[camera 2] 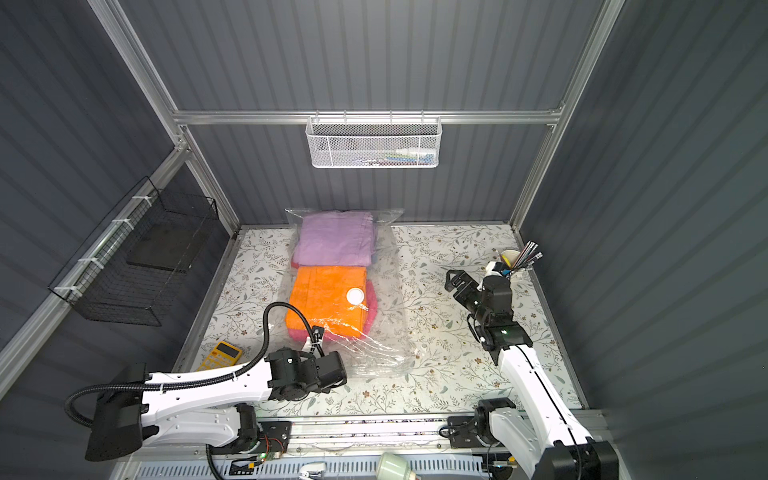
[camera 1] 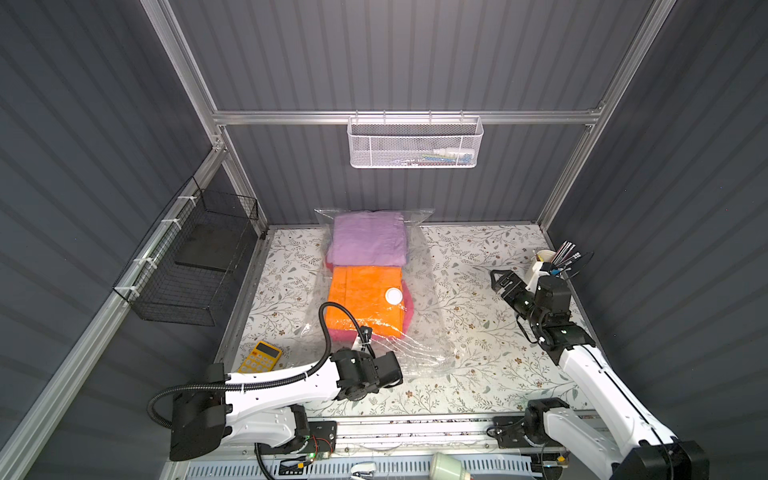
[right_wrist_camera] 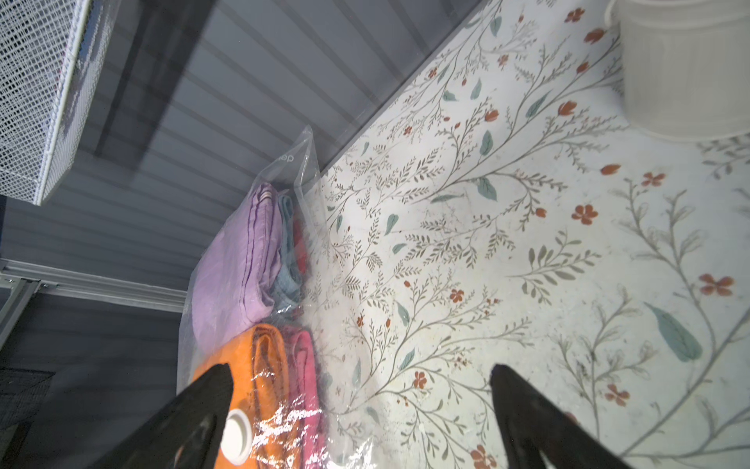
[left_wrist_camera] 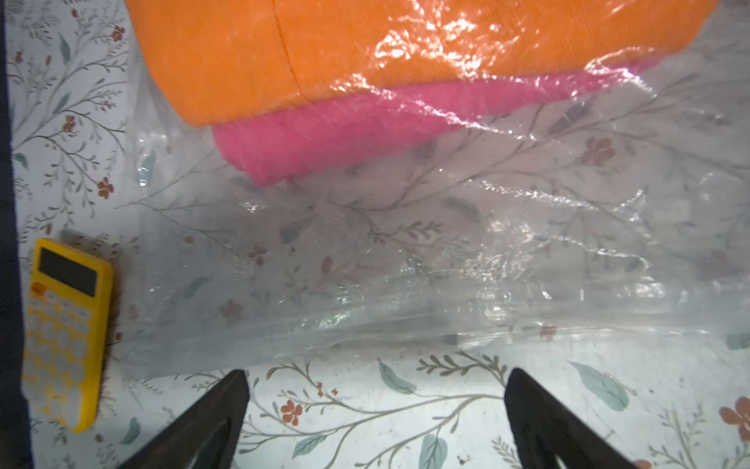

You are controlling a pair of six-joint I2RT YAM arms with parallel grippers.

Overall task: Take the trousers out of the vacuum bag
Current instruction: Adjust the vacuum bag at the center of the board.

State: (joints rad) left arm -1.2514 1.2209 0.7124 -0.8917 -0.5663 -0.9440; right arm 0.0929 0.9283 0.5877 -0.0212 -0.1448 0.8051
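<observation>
– Over the desk, leftmost first: your left end effector?
– Spread wide, empty, just short of the vacuum bag. All the trousers lie inside it mid-desk; none out yet. My right end effector gapes empty too, well apart.

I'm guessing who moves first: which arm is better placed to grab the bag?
Probably left: the left gripper, open, faces the near edge of the vacuum bag, close by. The right gripper, open, sits aside near the pen cup.

Both top views look down from high overhead; both close wrist cameras share the crinkly see-through plastic bag.
</observation>
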